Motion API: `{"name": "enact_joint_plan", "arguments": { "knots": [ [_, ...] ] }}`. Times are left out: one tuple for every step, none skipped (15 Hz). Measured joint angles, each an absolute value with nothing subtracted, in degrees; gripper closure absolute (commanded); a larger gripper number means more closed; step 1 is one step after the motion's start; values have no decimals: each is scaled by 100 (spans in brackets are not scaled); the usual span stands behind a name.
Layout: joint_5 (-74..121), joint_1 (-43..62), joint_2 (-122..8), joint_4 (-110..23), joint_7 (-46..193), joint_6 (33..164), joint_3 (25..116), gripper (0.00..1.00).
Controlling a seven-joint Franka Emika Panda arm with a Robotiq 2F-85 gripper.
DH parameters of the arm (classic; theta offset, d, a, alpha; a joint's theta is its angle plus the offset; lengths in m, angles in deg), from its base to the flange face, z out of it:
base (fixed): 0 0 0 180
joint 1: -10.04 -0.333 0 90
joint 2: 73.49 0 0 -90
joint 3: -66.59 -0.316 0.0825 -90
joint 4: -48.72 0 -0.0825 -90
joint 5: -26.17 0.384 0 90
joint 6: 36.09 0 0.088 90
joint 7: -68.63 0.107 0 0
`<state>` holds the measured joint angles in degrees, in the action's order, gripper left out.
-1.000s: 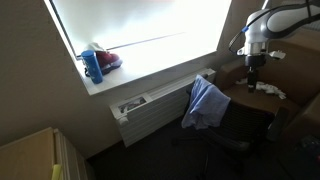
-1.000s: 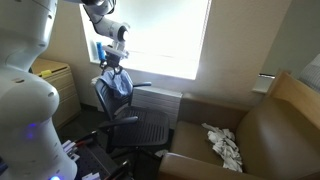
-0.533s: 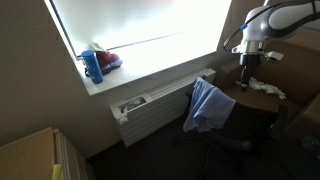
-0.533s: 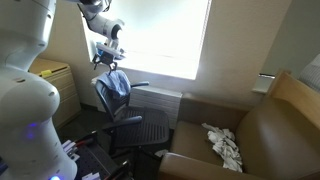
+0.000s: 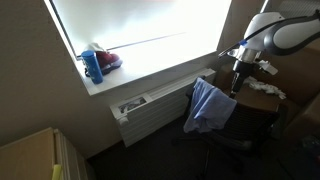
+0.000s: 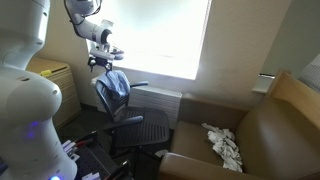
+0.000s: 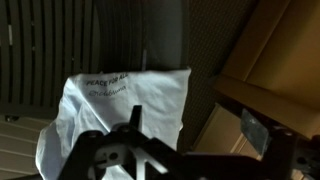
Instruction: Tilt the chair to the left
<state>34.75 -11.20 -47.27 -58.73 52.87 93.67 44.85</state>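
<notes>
The office chair (image 6: 133, 124) stands on the dark floor in front of the bright window, its side toward the glass. A pale blue cloth (image 6: 118, 86) is draped over that back. In both exterior views the chair looks upright on its base, with the seat level.

The claw (image 6: 103, 63) hangs from the arm just above the top edge of the chair's back, at the corner farthest from the brown armchair (image 6: 262, 132). Whether it touches the frame I cannot tell. Its fingers look spread apart, with nothing pinched between them. In an exterior view the claw (image 5: 237, 82) points down just beside the upper edge of the chair (image 5: 236, 122), right at the edge of the draped cloth (image 5: 207, 104).

The wrist view looks down onto the chair's dark mesh back. The cloth (image 7: 122, 105) lies over it, with a line of small print near the cloth's top hem. The dark linkage of the claw crosses the bottom of that view.

Beside the chair, a white radiator (image 5: 150, 103) runs along the wall below the window sill (image 5: 160, 74). On the sill, well away from the chair, stand a blue bottle (image 5: 93, 66) and a red object (image 5: 110, 60), touching or nearly so. The armchair stands beside the chair, with a crumpled white cloth (image 6: 225, 146) on its seat.
</notes>
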Motion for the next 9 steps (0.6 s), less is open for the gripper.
{"name": "enact_joint_plan", "arguments": {
  "knots": [
    [3355, -1188, -4748, -6036, 5363, 9835, 4487, 0],
    [3263, -1242, -4763, -6175, 5438, 10156, 4488, 0],
    [3230, -1273, -4771, -6250, 5465, 10291, 4489, 0],
    [3223, -1285, -4774, -6283, 5468, 10350, 4490, 0],
    [3223, -1284, -4769, -6281, 5468, 10351, 4488, 0],
    [3223, -1284, -4760, -6274, 5487, 10343, 4488, 0],
    [3213, -1284, -4749, -6272, 5543, 10337, 4492, 0],
    [3192, -1285, -4737, -6272, 5636, 10321, 4498, 0],
    [3161, -1284, -4728, -6272, 5723, 10314, 4505, 0]
  ]
}}
